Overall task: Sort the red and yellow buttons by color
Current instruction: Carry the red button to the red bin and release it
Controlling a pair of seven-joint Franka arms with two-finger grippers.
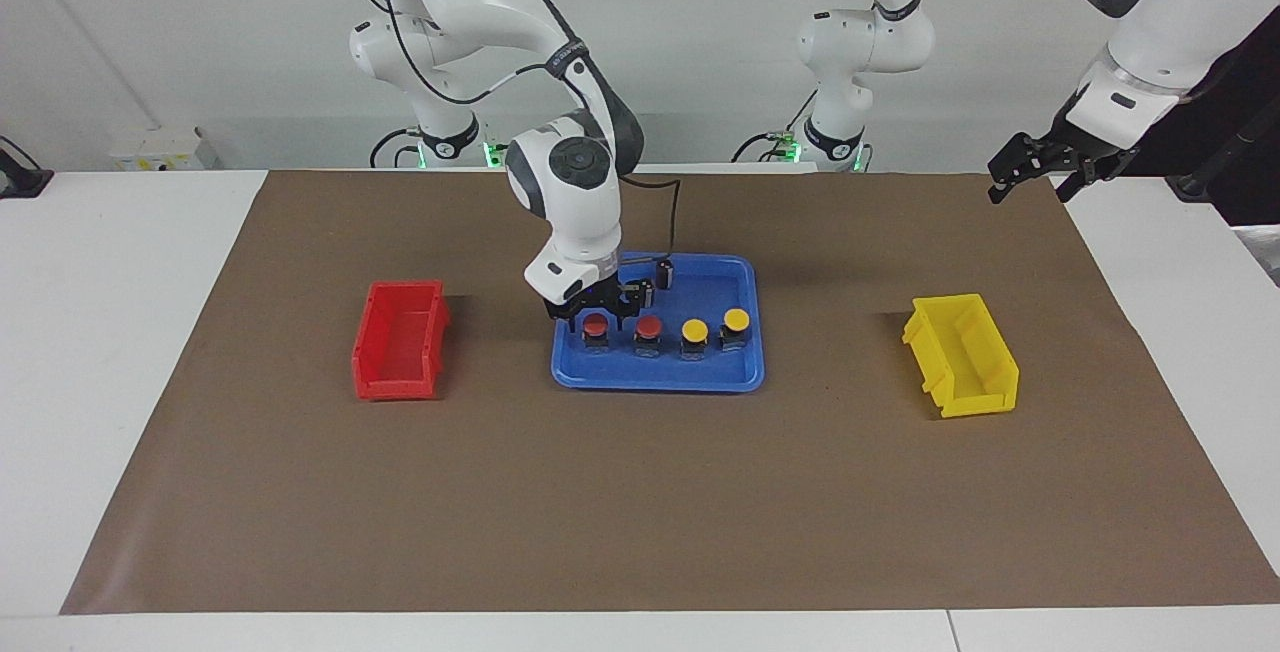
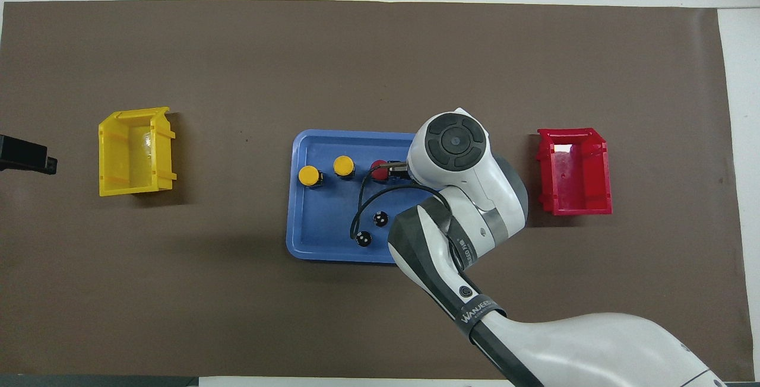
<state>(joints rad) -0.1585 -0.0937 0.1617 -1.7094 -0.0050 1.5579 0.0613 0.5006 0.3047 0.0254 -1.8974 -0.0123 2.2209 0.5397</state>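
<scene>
Four buttons stand in a row in the blue tray [image 1: 660, 377]: two red ones [image 1: 595, 329] [image 1: 648, 329] and two yellow ones [image 1: 694, 332] [image 1: 736, 320]. My right gripper [image 1: 597, 310] is down in the tray, set around the red button at the right arm's end of the row. From above, the right arm hides that button; the other red button [image 2: 379, 170] and both yellow buttons [image 2: 308, 175] [image 2: 344, 165] show. My left gripper [image 1: 1033, 177] hangs open and holds nothing, high over the mat at the left arm's end, and waits.
A red bin [image 1: 400, 339] sits at the right arm's end of the brown mat and a yellow bin [image 1: 962, 354] at the left arm's end. Two small dark capless cylinders [image 1: 647, 292] [image 1: 665, 274] stand in the tray, nearer to the robots than the buttons.
</scene>
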